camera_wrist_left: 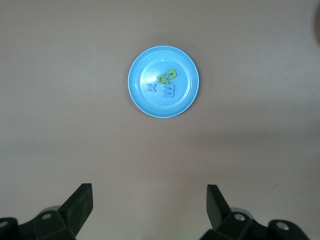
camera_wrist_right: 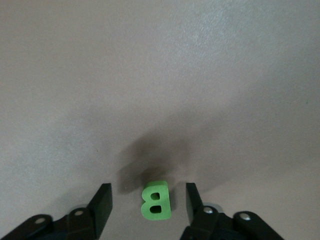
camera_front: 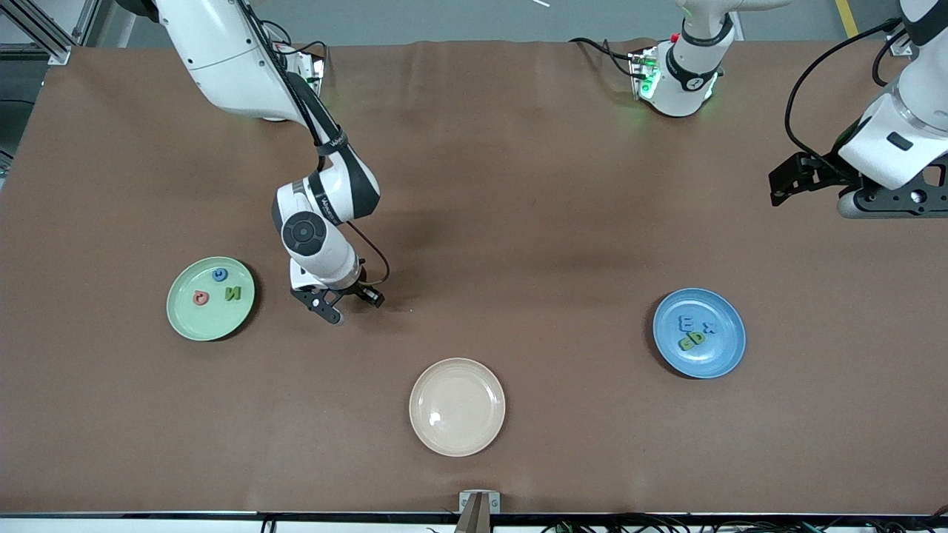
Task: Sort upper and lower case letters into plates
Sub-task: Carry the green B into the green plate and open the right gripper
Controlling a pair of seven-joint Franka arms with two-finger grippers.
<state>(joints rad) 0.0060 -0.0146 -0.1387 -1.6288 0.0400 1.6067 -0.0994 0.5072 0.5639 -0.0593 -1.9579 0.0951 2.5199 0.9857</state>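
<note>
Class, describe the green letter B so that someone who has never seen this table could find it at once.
Start at the mint green plate toward the right arm's end of the table, then look beside it to the right pincer, low over the brown cloth. Between its fingers, which do not touch it, sits the green letter B. It is the only letter in no plate.

Two glossy white arms with dark grey joint bands, black cables and black two-finger grippers; green lights at one base
</note>
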